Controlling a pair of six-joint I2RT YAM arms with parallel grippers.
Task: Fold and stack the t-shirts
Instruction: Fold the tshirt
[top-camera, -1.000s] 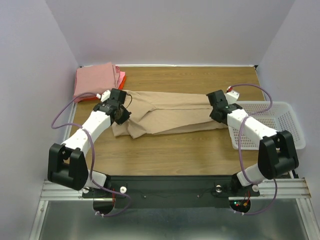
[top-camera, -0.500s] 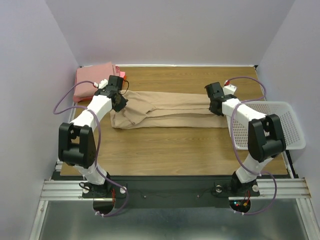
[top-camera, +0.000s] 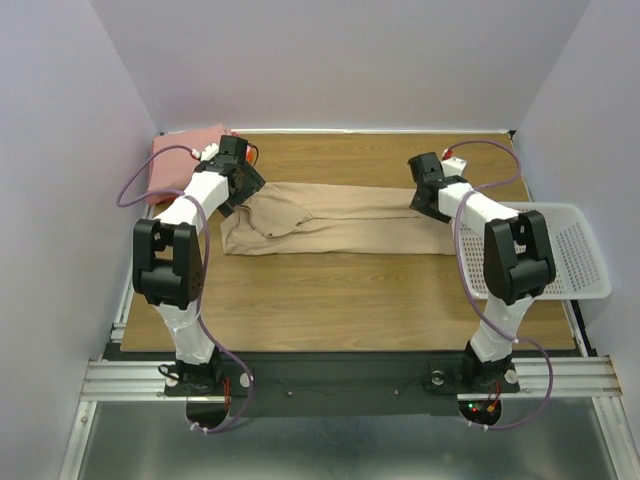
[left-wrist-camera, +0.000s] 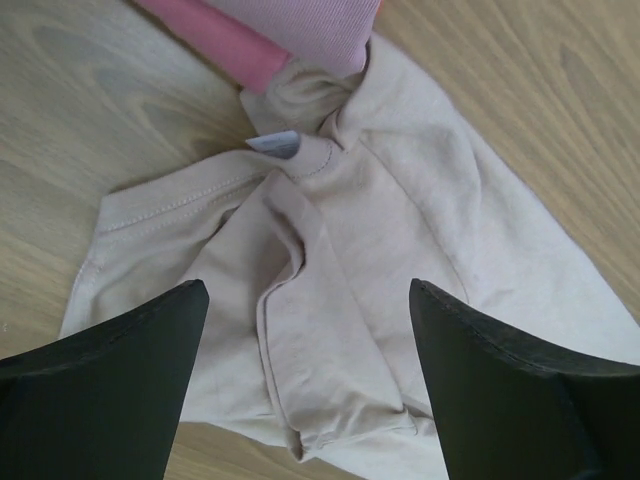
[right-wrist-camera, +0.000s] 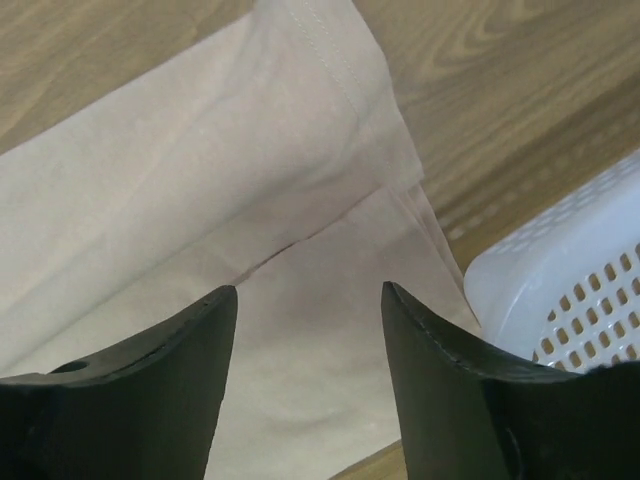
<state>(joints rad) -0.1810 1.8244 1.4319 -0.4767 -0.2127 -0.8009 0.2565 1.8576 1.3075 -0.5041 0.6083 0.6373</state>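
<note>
A tan t-shirt (top-camera: 340, 222) lies folded lengthwise into a long flat band across the middle of the table. Its collar end with a white label (left-wrist-camera: 275, 143) is on the left, and its hem end (right-wrist-camera: 200, 180) is on the right. My left gripper (top-camera: 243, 190) hovers open over the collar end (left-wrist-camera: 307, 290), nothing between its fingers. Over the hem end my right gripper (top-camera: 428, 200) is also open and empty (right-wrist-camera: 308, 290). A folded salmon-pink t-shirt (top-camera: 185, 160) rests on an orange-red one (left-wrist-camera: 225, 45) in the far left corner, touching the tan collar.
A white mesh basket (top-camera: 575, 250) stands at the right edge of the table, close to the tan shirt's hem corner (right-wrist-camera: 560, 300). Bare wood (top-camera: 340, 300) lies between the shirt and the arm bases.
Both grippers carried the tan shirt's near edge toward the back, folding it into a narrower band, then opened and let go. Both arms now reach farther out.
</note>
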